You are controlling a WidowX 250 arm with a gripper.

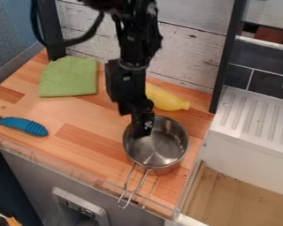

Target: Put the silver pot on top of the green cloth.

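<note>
Silver pot point(160, 153) off the green cloth point(69, 77)
Near the counter point(79, 117)'s right edge; lift and placing left to do; hand point(143, 128) at the rim; whether gripping, cannot tell.

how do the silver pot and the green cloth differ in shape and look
The silver pot is round and hollow, with a wire handle; the green cloth is flat and roughly square. The pot is shiny metal, while the cloth is matte fabric. Both rest on the wooden counter.
</note>
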